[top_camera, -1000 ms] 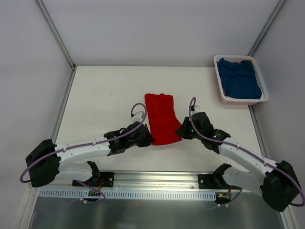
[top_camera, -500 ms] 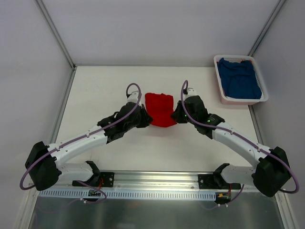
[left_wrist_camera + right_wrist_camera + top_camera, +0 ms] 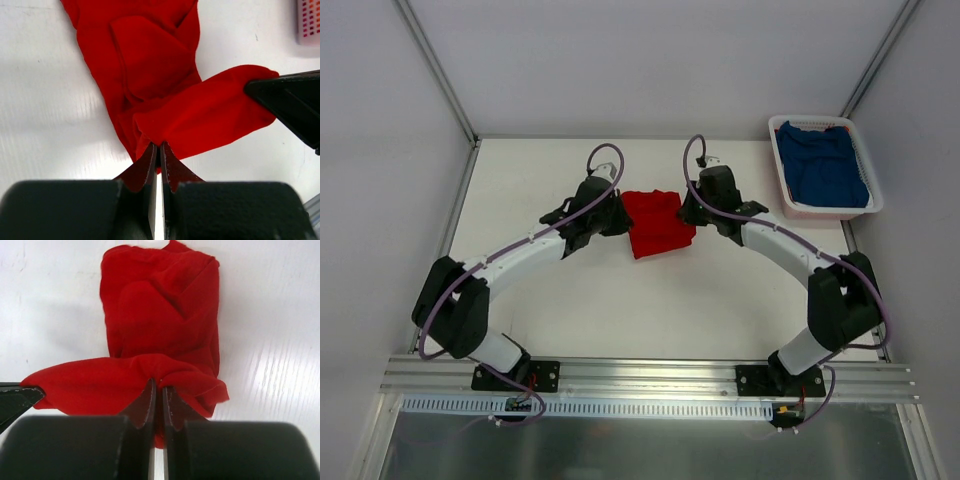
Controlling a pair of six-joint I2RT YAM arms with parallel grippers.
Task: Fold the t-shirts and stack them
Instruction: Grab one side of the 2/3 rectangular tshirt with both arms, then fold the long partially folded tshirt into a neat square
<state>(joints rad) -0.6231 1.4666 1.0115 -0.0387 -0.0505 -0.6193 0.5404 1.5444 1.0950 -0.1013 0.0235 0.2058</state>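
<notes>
Pinching red t-shirt (image 3: 658,222), blue t-shirt (image 3: 828,168) in basket (image 3: 780,172)

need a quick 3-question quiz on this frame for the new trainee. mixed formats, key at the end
1. True or false: the grippers hold both t-shirts.
2. Multiple choice: what is the left gripper doing?
A. Open, holding nothing
B. Shut on an edge of the red t-shirt
C. Shut on nothing
3. Fill in: the right gripper is shut on the ____ t-shirt.

Key
1. False. The blue t-shirt lies in the white basket, with no gripper near it.
2. B
3. red
</notes>
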